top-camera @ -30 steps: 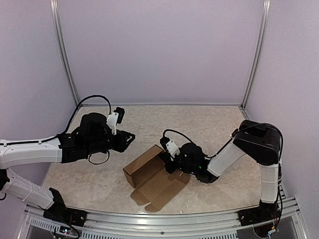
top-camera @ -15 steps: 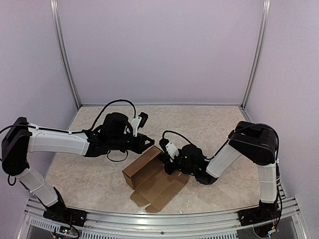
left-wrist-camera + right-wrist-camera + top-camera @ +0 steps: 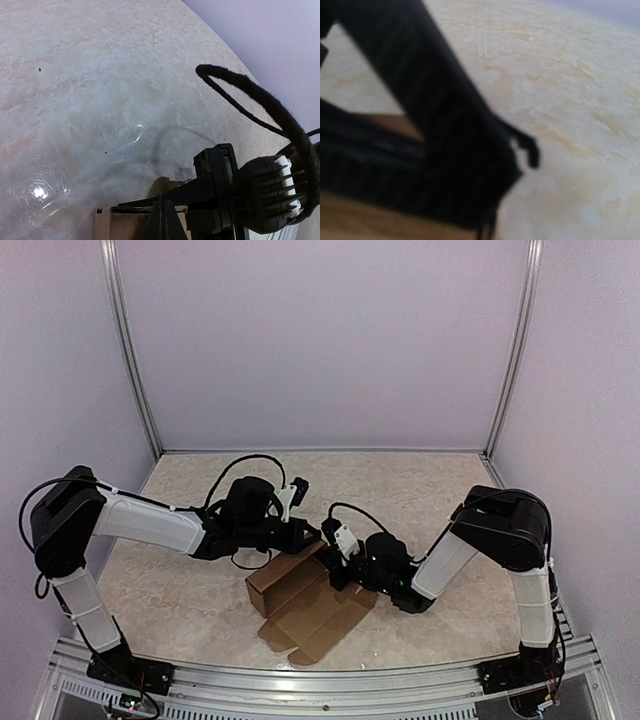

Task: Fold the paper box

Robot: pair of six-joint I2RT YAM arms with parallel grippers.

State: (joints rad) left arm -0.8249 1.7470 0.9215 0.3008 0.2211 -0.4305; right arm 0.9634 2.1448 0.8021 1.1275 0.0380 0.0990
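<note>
- The pale beige marble-patterned counter carries the work. There is one of it, fenced by lilac walls.
- Two white-and-black jointed arms reach inward over it. The left arm comes in from the left side and the right arm from the right, and they meet near the middle.
- One plain brown die-cut cardboard box lies on the counter in the middle, slightly toward the near edge, between the two arms.
- The fold looks partly done. One long wall stands up along the far-left side and forms a shallow trough with the base panel. The wide panel and its tabs toward the near edge are still flat on the counter.
- By this judgement, what is left is raising the remaining walls, tucking the tabs and closing the lid panel over the top.
- There are two pincers. The left pincer sits at the far corner of the raised wall. In the left wrist view its dark tips lie right over the cardboard edge, but whether it is shut on the wall or on nothing cannot be told.
- The right pincer is low at the box's right end, against the cardboard. The right wrist view is too blurred, so its grip cannot be told either.
</note>
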